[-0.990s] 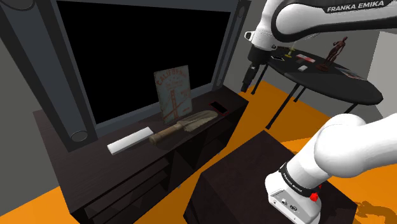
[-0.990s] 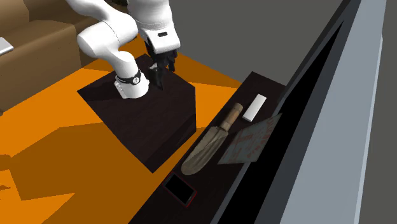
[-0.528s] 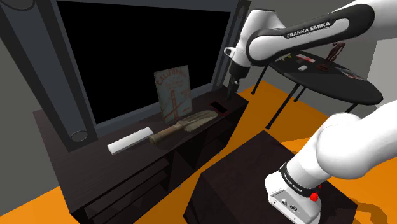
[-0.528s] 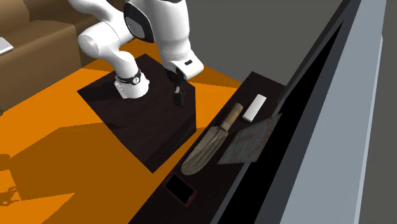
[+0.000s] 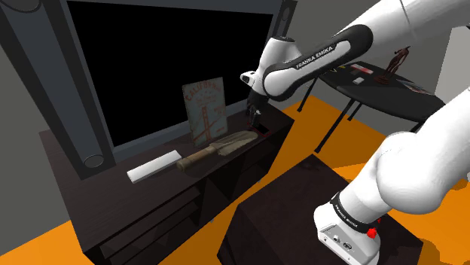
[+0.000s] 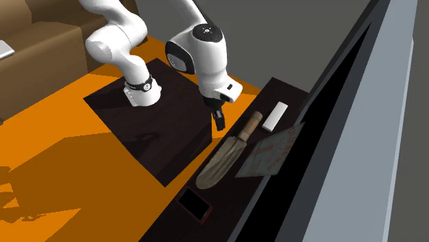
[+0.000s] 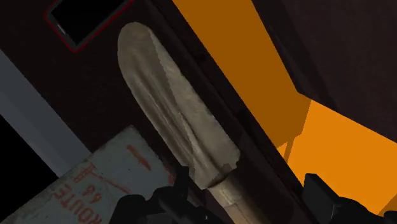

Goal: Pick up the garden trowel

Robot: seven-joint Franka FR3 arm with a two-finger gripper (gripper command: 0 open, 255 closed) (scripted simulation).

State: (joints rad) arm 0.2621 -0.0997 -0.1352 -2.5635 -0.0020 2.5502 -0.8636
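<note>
Step in hand, as we judge it: approach, ahead of the grasp. The garden trowel point(image 5: 218, 147) point(image 6: 227, 157) point(image 7: 172, 108) lies flat on the cabinet top point(image 5: 275, 129), along its front edge. Its blade points toward the red-edged phone point(image 6: 194, 204) point(image 7: 83, 19) and its handle toward the white bar point(image 5: 154, 166) point(image 6: 275, 115). A printed sign point(image 5: 205, 109) point(image 6: 271, 155) point(image 7: 95, 184) leans just behind it. The gripper point(image 5: 254, 114) point(image 6: 219, 122) point(image 7: 249, 191) hangs above the front edge, near where blade meets handle. Its fingers stand apart and grip nothing, with the trowel's neck in the gap between them in the wrist view. We expect the next move to call for a straight descent with the fingers across the handle. They should close only once both are level with the handle and clear of the sign.
</note>
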